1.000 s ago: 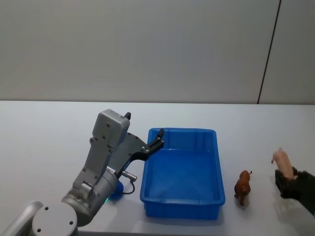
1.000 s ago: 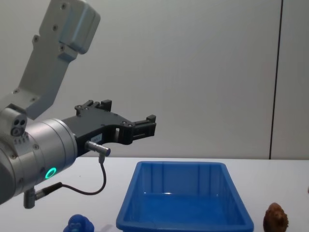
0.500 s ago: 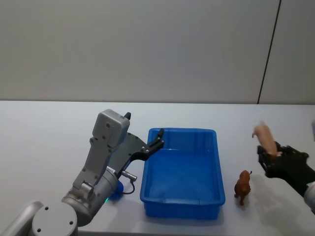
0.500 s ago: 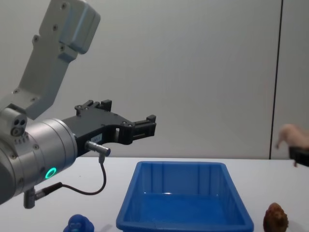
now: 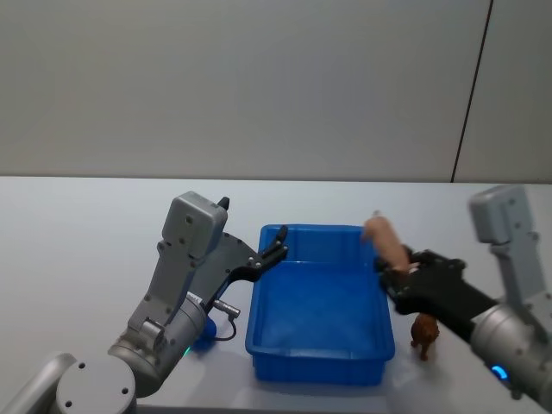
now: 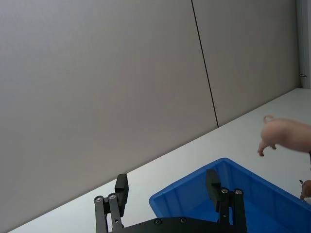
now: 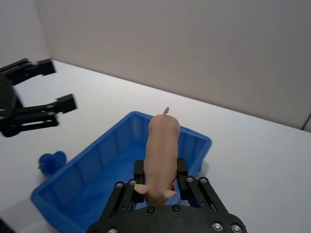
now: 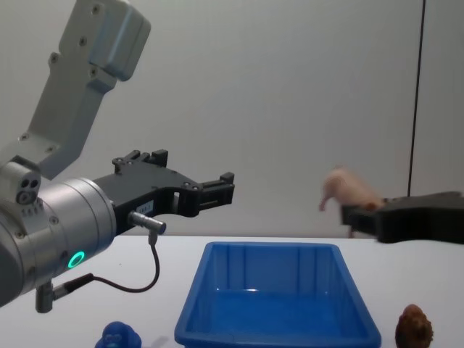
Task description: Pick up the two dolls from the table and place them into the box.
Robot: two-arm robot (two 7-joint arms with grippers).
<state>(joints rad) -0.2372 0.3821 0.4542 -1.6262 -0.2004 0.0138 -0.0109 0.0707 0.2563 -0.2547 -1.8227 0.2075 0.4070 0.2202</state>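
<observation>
over the table (image 5: 86, 259) my right gripper (image 5: 395, 274), clamping the pink doll (image 5: 385, 243), has reached the box (image 5: 315, 366), drop next; left gripper (image 5: 278, 244) idles open.

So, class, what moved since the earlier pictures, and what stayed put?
The right gripper, shut on the pink doll, carried it leftward to above the box's right rim. The left gripper, open by the box's left rim, the brown doll, the blue doll and the box stayed put.

White table (image 5: 78, 233) before a plain grey wall (image 5: 259, 86) with a dark vertical seam (image 5: 471, 95)
</observation>
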